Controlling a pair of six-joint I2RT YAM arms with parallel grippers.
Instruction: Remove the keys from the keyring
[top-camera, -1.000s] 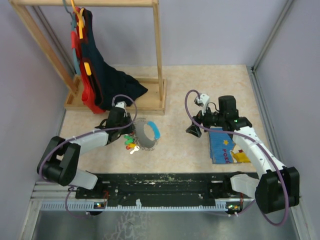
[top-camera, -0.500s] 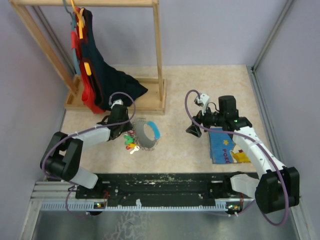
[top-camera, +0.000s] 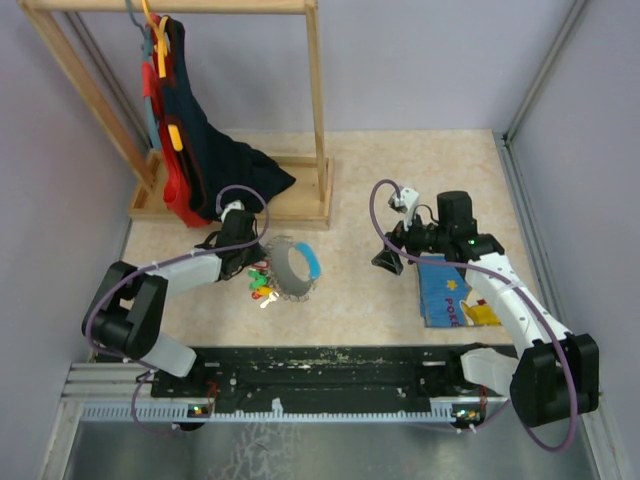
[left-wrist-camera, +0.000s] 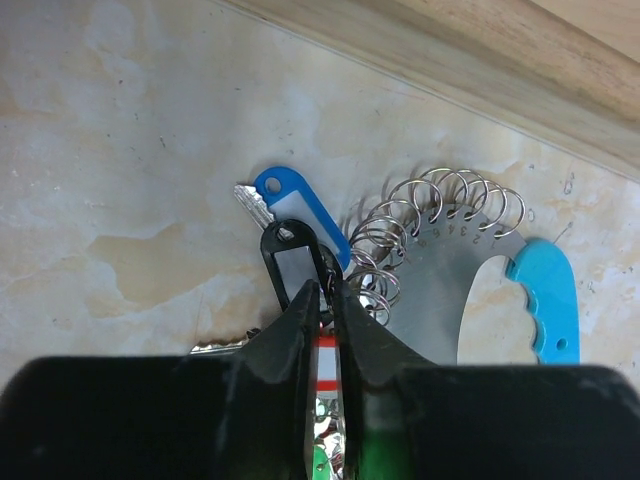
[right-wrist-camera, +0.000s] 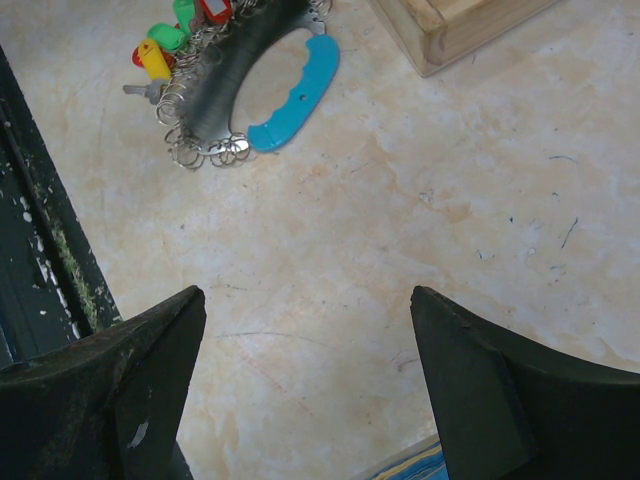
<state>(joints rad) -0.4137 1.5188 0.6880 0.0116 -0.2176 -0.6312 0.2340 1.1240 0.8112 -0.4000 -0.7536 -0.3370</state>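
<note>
Progress: barely begun, I reckon every one of the keys (left-wrist-camera: 285, 200) is on the keyring (left-wrist-camera: 440, 265), flat on the worktop (right-wrist-camera: 400, 200) | left claw (left-wrist-camera: 322, 295): jaws a slit apart astride the black-tagged key (left-wrist-camera: 290, 265), can't tell if I've got it | right claw (right-wrist-camera: 305, 300): wide open, empty, well apart

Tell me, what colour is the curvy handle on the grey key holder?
Light blue. The handle shows best in the right wrist view.

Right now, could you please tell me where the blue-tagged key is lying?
In the left wrist view, the blue-tagged key lies on the table just beyond the left gripper, beside the black tag, left of the grey keyring plate.
</note>
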